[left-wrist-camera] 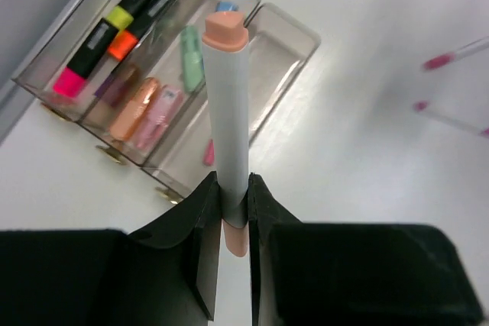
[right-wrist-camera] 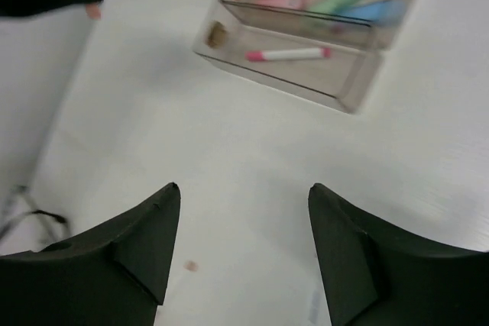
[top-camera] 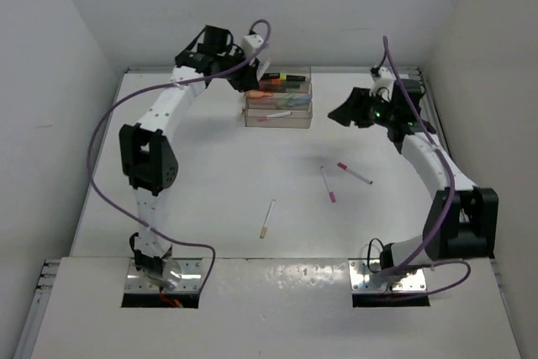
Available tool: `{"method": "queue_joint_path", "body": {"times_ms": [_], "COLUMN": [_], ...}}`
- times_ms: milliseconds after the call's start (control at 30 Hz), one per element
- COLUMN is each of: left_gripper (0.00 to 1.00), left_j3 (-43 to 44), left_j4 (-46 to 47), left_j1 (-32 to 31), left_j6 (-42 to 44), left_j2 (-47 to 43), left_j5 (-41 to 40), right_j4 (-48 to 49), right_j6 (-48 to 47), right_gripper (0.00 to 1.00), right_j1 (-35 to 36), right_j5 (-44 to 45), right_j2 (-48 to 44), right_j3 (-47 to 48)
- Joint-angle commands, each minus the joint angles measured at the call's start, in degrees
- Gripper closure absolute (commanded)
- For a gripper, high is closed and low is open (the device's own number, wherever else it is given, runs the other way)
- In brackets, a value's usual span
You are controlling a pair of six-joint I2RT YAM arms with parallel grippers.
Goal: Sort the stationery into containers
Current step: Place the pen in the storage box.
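1. Pen (left-wrist-camera: 228, 112), white-barrelled with a peach cap at its far end and a peach stub at its near end, sat clamped in the left gripper (left-wrist-camera: 233, 196), whose jaws were closed on the lower barrel.
2. The pen's long axis ran straight out along the fingers, capped end pointing away from the wrist camera toward the containers (left-wrist-camera: 294, 36).
3. From the wrist view the cap overlapped the middle tray. Its height above the trays could not be judged.
4. The stepped clear trays stood at the table's (top-camera: 210, 174) far side. The back one held black highlighters (left-wrist-camera: 114, 28) with pink, yellow and orange caps, and the middle one pastel peach, pink, green and blue pieces (left-wrist-camera: 157, 93).
5. The front tray held a white pen with pink ends (right-wrist-camera: 289, 54).
6. The right gripper (right-wrist-camera: 243, 211) hung over bare tabletop short of that front tray, jaws spread wide and empty.
7. Three loose items lay mid-table, well apart from both grippers: an orange-tipped pen (top-camera: 267, 219), a pink-tipped pen (top-camera: 355, 174) and a shorter pink-tipped pen (top-camera: 328, 184).
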Motion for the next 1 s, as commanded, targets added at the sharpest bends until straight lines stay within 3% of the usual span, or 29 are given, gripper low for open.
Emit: {"method": "queue_joint_path", "body": {"times_ms": [0,133,333,633,967], "left_gripper": [0.93,0.87,0.85,0.7,0.53], "left_j3": [9.3,10.1,11.4,10.9,12.5], "left_j4": [-11.7,-8.4,-4.9,-1.2,1.9], "left_j1": [-3.6,-8.6,-11.5,-11.8,-11.1], "left_j6": [15.1,22.7,31.6,36.1,31.6], "left_j2": [7.9,11.6,16.1,20.1,19.9], "left_j5": [-11.0,-21.6,-26.8,-30.2,-28.5], "right_j4": [-8.9,-13.9,-16.5,-23.2,-28.7], "right_j6": [-21.7,-29.9,-35.3,-46.7,-59.1], "right_gripper": [0.33,0.33,0.33,0.34,0.38], "right_j1": [-1.9,-7.9,-10.3,-8.0,-6.4], "right_j5": [2.1,1.6,0.1,12.5,13.2], "right_j2": [-8.7,-15.1,-20.3,-14.5,-4.1], "right_j3": [-6.0,-10.9,-17.2,-15.1,-10.3]}}
